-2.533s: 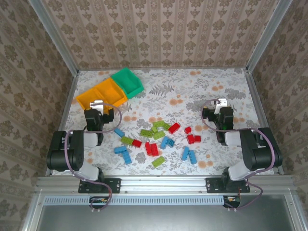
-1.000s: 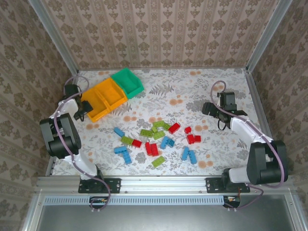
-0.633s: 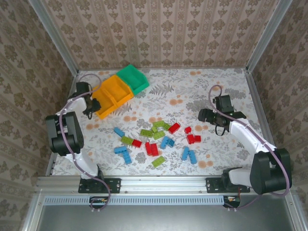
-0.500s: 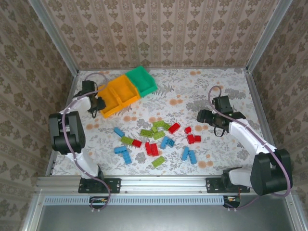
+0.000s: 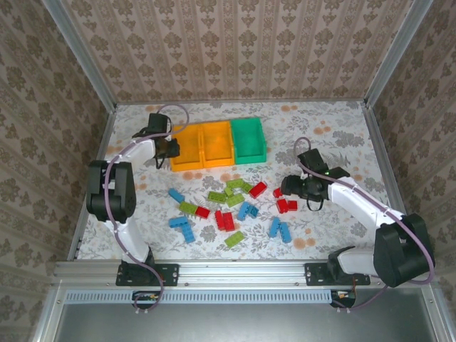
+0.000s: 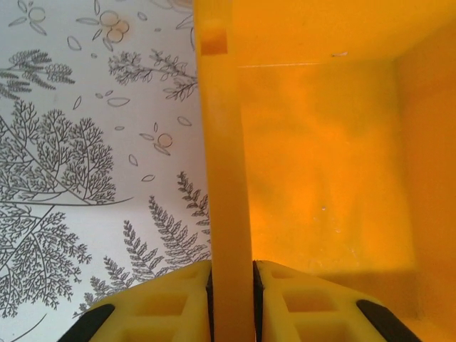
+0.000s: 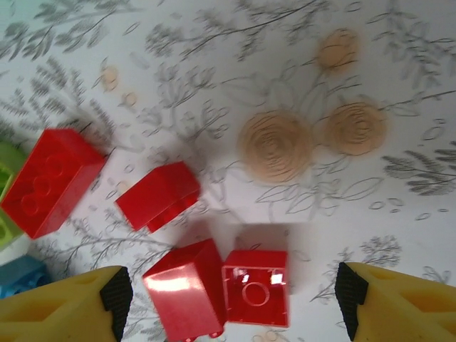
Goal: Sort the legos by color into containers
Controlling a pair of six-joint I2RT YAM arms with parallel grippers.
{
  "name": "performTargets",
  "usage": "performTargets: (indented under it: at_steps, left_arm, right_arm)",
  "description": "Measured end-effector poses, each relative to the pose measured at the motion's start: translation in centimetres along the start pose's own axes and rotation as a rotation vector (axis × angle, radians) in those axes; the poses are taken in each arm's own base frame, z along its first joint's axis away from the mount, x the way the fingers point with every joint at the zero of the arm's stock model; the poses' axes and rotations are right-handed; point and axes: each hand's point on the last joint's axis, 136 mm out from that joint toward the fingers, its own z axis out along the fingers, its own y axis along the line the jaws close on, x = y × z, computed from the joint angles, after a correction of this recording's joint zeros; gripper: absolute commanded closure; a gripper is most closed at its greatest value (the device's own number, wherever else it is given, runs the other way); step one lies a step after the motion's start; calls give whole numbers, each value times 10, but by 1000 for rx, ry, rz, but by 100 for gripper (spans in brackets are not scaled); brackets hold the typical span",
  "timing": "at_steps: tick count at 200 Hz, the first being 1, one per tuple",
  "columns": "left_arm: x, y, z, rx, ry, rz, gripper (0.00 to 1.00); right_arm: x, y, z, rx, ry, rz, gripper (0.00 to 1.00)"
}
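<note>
- Floral-patterned desk point(image 5: 335, 121), enclosed by wallpapered walls point(image 5: 235, 50), carries all task items.
- Three bins are set in a row behind the legos point(image 5: 228, 206), side by side and touching: the left orange bin point(image 5: 188, 147), the second orange bin point(image 5: 218, 144) and the green bin point(image 5: 249, 140).
- Red, blue and lime legos are scattered loose and mixed on the desk, near the bins but apart from them.
- No brick is seen in any bin. In the left wrist view, the visible part of the left orange bin's floor is bare.
- Sorting is judged not yet begun; every brick remains to be placed.
- Left arm: it is stretched far along the left side of the desk, with the left end effector point(image 5: 169, 148) at the outer wall of the left orange bin.
- In the left wrist view, the left end effector is clenched on that wall, with one finger outside it and one inside.
- Right arm: it is bent inward over the desk, with the right end effector point(image 5: 293, 187) held low at the right edge of the scatter.
- In the right wrist view, the right end effector is released, with its fingers set wide apart. It grasps nothing.
- Two red bricks point(image 7: 256, 286) lie side by side between those fingers and appear to be touched by neither.
- A red brick is judged to be the likely first pick. Because the bricks touch, the neighbour could be dragged along.
</note>
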Motion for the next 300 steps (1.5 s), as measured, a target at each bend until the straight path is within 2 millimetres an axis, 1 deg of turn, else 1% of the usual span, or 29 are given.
performTargets:
  at_steps: [17, 37, 49, 72, 99, 148, 182, 226, 255, 280, 300]
  left_arm:
    - [0, -5, 0, 5, -1, 23, 78]
    - [2, -13, 0, 11, 0, 56, 78]
    - [3, -18, 0, 14, 0, 77, 77]
    - [5, -27, 0, 23, -1, 105, 77]
    - [7, -34, 0, 31, -10, 131, 77]
    - [14, -44, -2, 46, -12, 172, 77]
    - [19, -50, -4, 55, -11, 187, 74]
    - [26, -50, -3, 54, 5, 186, 68]
    - [27, -49, -3, 52, 9, 183, 66]
    - [27, -48, -4, 44, 7, 180, 65]
    - [26, -47, -5, 40, 4, 180, 64]
  right_arm:
    - [10, 15, 2, -12, 16, -66, 22]
    - [20, 25, 7, 7, 48, -141, 26]
    - [24, 26, 11, 30, 65, -176, 28]
    - [31, 25, 17, 73, 93, -225, 28]
    - [39, 25, 23, 100, 118, -254, 31]
    - [41, 27, 30, 132, 129, -290, 37]
    - [44, 25, 36, 153, 148, -305, 43]
    - [43, 26, 38, 168, 150, -331, 54]
    - [43, 28, 40, 179, 155, -349, 64]
    - [40, 29, 39, 194, 145, -355, 69]
    - [41, 26, 38, 208, 147, -356, 71]
